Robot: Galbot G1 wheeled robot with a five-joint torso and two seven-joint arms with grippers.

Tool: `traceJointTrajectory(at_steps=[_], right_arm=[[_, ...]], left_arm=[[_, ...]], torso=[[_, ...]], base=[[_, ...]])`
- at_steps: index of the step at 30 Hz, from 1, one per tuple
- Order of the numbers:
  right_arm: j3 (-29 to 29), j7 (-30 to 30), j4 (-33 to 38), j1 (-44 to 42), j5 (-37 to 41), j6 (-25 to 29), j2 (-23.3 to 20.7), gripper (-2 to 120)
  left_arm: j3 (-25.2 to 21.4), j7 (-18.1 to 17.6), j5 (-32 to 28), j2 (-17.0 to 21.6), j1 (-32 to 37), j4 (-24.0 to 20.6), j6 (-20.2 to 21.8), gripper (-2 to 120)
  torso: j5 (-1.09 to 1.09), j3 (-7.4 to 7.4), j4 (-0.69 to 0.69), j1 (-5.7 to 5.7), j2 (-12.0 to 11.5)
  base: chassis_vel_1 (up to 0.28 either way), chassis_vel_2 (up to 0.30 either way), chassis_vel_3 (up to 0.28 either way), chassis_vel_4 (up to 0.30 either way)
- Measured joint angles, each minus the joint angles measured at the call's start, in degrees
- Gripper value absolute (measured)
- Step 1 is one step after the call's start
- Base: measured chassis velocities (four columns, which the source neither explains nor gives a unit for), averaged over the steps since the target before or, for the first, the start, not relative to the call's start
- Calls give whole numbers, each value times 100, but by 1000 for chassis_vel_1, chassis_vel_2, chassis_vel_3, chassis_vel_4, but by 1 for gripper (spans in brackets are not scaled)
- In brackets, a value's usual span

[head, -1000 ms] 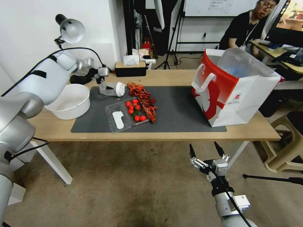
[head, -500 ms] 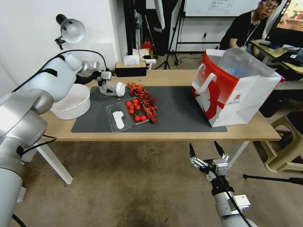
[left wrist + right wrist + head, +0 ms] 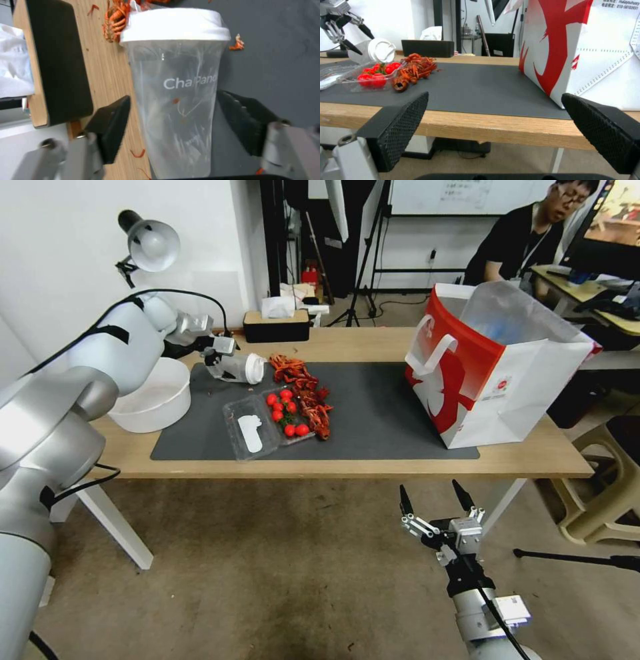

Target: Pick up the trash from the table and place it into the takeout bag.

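left claw (image 3: 173,120): fingers straddling clear white-capped cup (image 3: 176,100), one touching, one apart; cup lying on mat's far-left corner on counter (image 3: 373,463). right claw (image 3: 433,500): spread, parked below counter's front edge. takeout bag (image 3: 497,373): upright, counter's right end.

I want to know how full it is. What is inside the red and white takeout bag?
The takeout bag stands open on the table. Inside, a clear plastic lining rises above the rim, with something bluish blurred behind it. The paper walls hide everything lower.

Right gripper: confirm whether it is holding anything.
No: the right gripper hangs open in front of the table, nothing between its fingers.
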Motion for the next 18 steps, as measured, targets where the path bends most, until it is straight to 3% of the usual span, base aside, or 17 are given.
traceJointTrajectory(at_steps=[7, 9, 13, 18], right_arm=[[-22, -6, 7, -9, -6, 14, 1, 100], [-22, -6, 12, -14, -7, 15, 1, 100], [-11, -6, 28, -48, -7, 19, 1, 100], [-28, -6, 25, -48, -16, 20, 26, 100]], left_arm=[[94, -66, 79, -16, -4, 41, 20, 42], [103, -85, 101, -16, -3, 40, 20, 41], [133, -152, 170, -21, 32, 13, 9, 22], [133, -223, 174, -2, 86, -5, -17, 15]], torso=[[3, -1, -2, 0, 0], [3, -1, -2, 0, 1], [5, -2, 1, -2, 2], [4, -4, 2, -3, 3]], base=[[0, 0, 0, 0], [0, 0, 0, 0], [0, 0, 0, 0], [0, 0, 0, 0]])
